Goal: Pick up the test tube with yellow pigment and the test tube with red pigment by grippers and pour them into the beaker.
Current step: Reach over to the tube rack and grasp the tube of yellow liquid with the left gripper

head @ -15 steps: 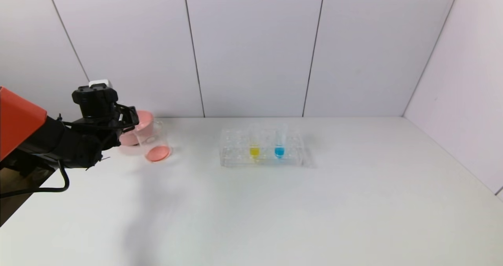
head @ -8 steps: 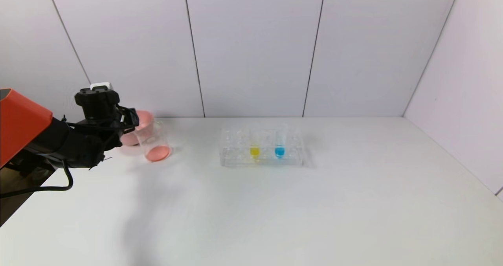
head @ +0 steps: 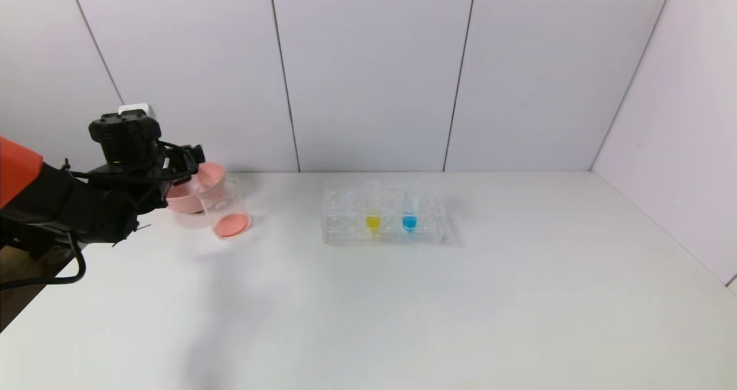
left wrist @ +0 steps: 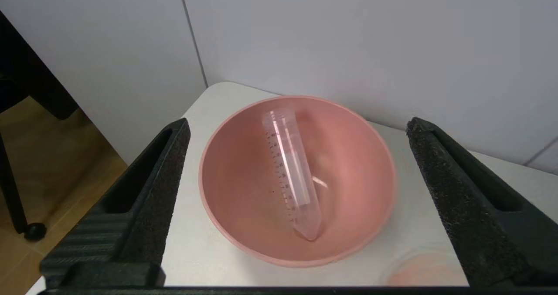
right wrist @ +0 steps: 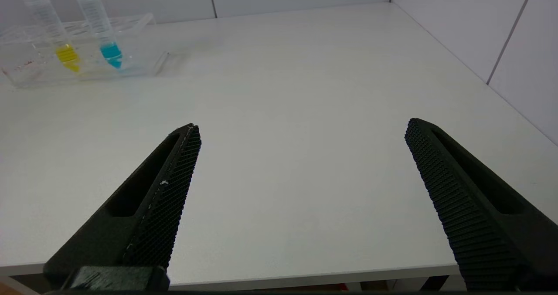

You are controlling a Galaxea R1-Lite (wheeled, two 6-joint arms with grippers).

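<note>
The test tube with yellow pigment stands in the clear rack at mid table; it also shows in the right wrist view. No tube with red liquid shows. An empty clear tube lies tilted in the pink bowl. The beaker stands beside the bowl with pink-red liquid at its bottom. My left gripper hovers over the bowl, open and empty. My right gripper is open and empty over the table's front edge, out of the head view.
A tube with blue liquid stands next to the yellow one in the rack. The bowl sits near the table's far left corner, close to the wall. The white table spreads wide to the right and front.
My left gripper has opened, still close to the bowl and beaker. The beaker, rack and tubes have not moved.
</note>
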